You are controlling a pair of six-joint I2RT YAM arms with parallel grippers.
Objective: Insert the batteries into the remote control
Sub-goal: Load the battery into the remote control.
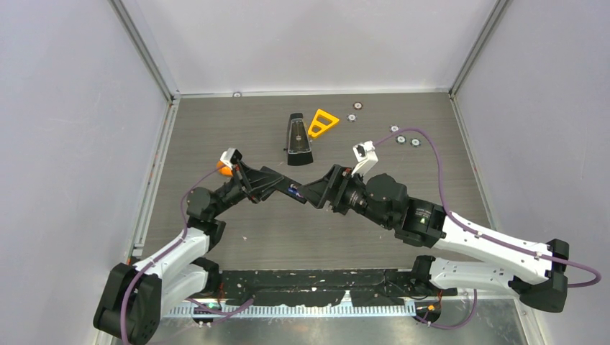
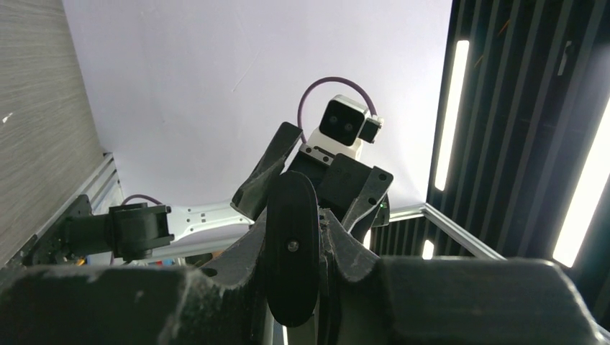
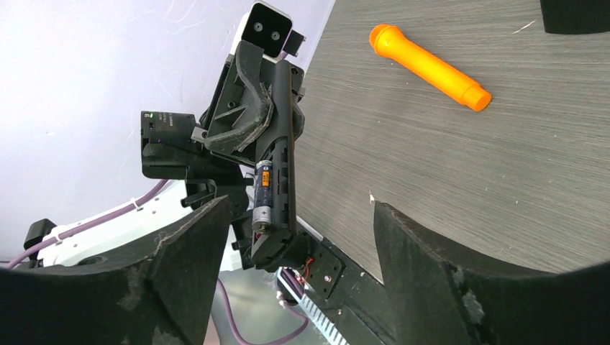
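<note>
Arms meet over mid-table in the overhead view. The left gripper [image 1: 275,185] is clamped on the remote [image 1: 293,191], held off the table [image 1: 360,237], and the right gripper [image 1: 315,195] sits just beside its free end. A black case [image 1: 296,140], yellow triangle [image 1: 322,122] and silver discs [image 1: 403,139] lie beyond. No loose battery shows.

Left wrist view: the remote [image 2: 291,251] appears end-on, pinched tight. The right gripper [image 2: 320,188] faces it, jaws spread with nothing between them.

Right wrist view: its own fingers [image 3: 188,266] stand wide and empty. The left gripper [image 3: 248,108] grips the remote [image 3: 282,144] by its upper half, the bay uncovered, with one battery [image 3: 263,194] seated inside. An orange stick [image 3: 430,66] lies on the table behind.

Loading looks partly done. Whether a second cell is already in, I cannot tell.
</note>
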